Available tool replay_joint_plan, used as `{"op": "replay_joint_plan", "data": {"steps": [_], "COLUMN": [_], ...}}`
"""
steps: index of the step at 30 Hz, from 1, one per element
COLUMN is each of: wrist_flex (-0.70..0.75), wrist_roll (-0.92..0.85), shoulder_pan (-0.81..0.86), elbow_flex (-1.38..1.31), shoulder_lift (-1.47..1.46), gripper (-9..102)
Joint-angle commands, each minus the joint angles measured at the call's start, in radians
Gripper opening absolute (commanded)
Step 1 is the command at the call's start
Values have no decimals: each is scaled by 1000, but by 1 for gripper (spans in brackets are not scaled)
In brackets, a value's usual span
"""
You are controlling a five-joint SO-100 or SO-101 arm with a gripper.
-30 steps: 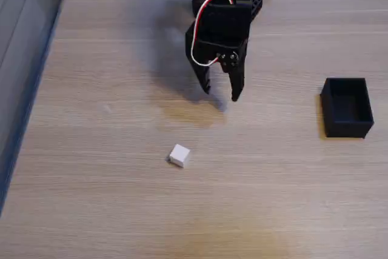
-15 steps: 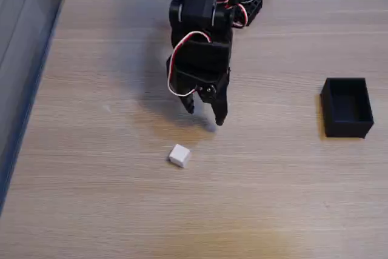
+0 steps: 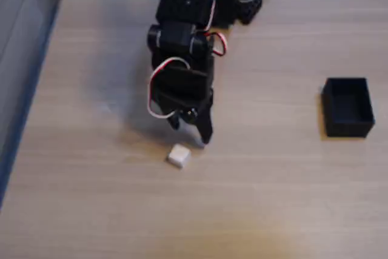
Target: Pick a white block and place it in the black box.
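In the fixed view the black arm reaches down from the top edge of the picture over a light wood-grain table (image 3: 291,198). Red and white wires (image 3: 159,86) loop along its wrist. The gripper (image 3: 190,133) hangs tips-down just above the white block (image 3: 179,156) in the picture — near it, a little up and to the right, not touching it as far as the blurred frame shows. Its two fingers stand apart with a narrow gap between them; the finger on the picture's right reaches lower than the other one, and nothing is held between them.

The white block rests on the bare table slightly left of the picture's centre, one corner turned toward the camera. A soft shadow of the arm lies on the wood to the left of the gripper.

The black box (image 3: 347,107) sits on the table well apart from the block, near the right edge of the picture, with its open top facing up and its inside dark — what its floor holds cannot be told.

A grey strip (image 3: 18,89) runs along the table's left edge.
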Motion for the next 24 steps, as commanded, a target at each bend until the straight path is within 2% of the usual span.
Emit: {"op": "replay_joint_plan", "data": {"steps": [1, 17, 24], "wrist_flex": [15, 63, 89], "wrist_roll": [-6, -32, -55], "shoulder_pan": [-2, 9, 20], "elbow_flex": [-87, -402, -442], "shoulder_lift": [-29, -256, -288], "gripper": [30, 30, 30]}}
